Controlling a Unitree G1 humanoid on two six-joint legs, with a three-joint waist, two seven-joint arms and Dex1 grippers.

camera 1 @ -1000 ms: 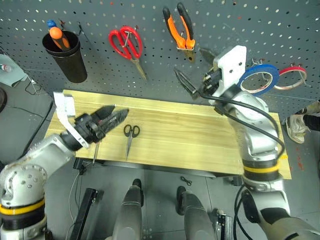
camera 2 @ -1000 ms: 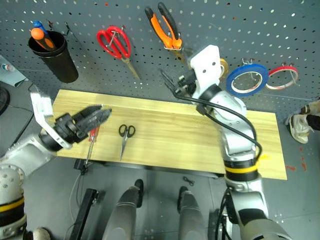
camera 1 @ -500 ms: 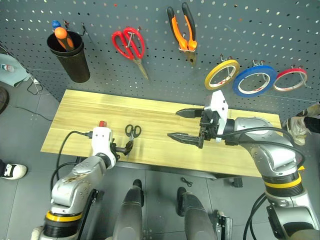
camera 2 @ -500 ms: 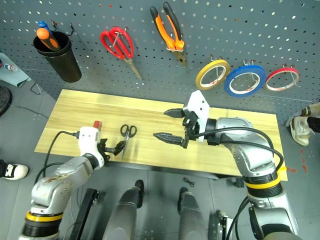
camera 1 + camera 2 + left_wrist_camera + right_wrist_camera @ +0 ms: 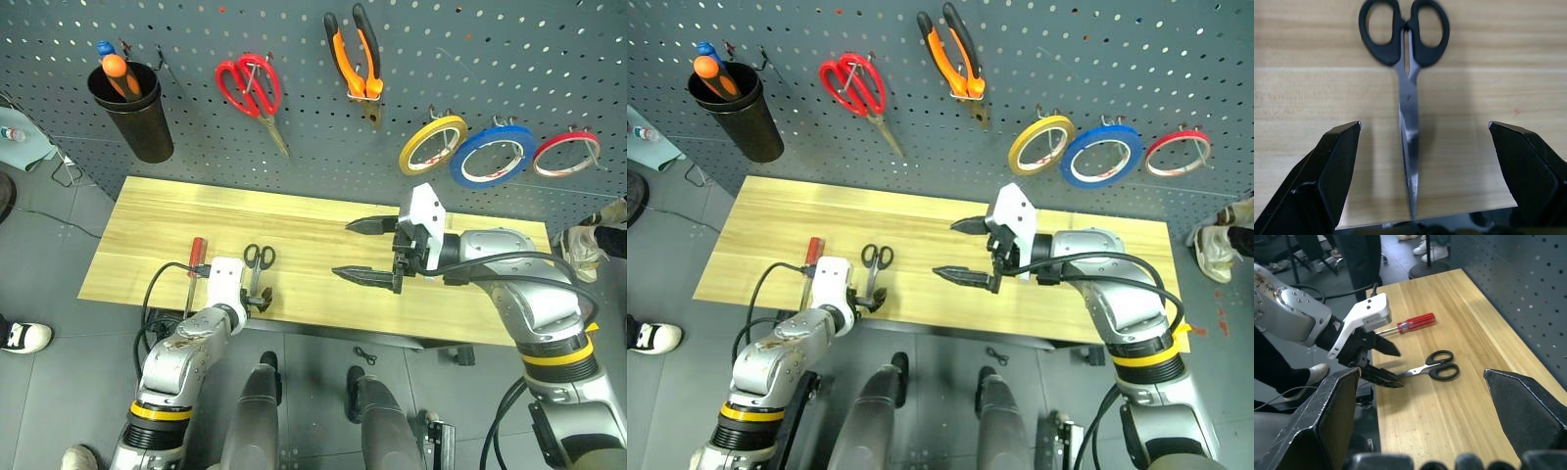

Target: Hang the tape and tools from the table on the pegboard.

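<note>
My left claw (image 5: 257, 301) sits low at the tabletop's near edge, fingers spread wide, one on either side of the small black-handled scissors (image 5: 1405, 73), holding nothing. The blade tips point at me between my fingers, the black loops lie farther in on the planks; I can't tell whether a finger touches the blades. Just beside them, toward the left end of the table (image 5: 294, 225), lies the red-handled screwdriver (image 5: 194, 257), handle away from the near edge, shaft running to that edge.

My right claw (image 5: 364, 249) hovers over the middle of the tabletop, pointing left, fingers wide apart and empty, well apart from the scissors.

Up on the pegboard (image 5: 294, 39), the orange-and-black pliers (image 5: 357, 54) hang on a hook, the blue tape (image 5: 493, 156) hangs between a yellow roll (image 5: 432, 144) and a red roll (image 5: 567, 153). Larger red scissors (image 5: 250, 90) hang left of the pliers, and a black cup (image 5: 132, 113) with an orange-handled tool (image 5: 120, 72) is at the far left.
</note>
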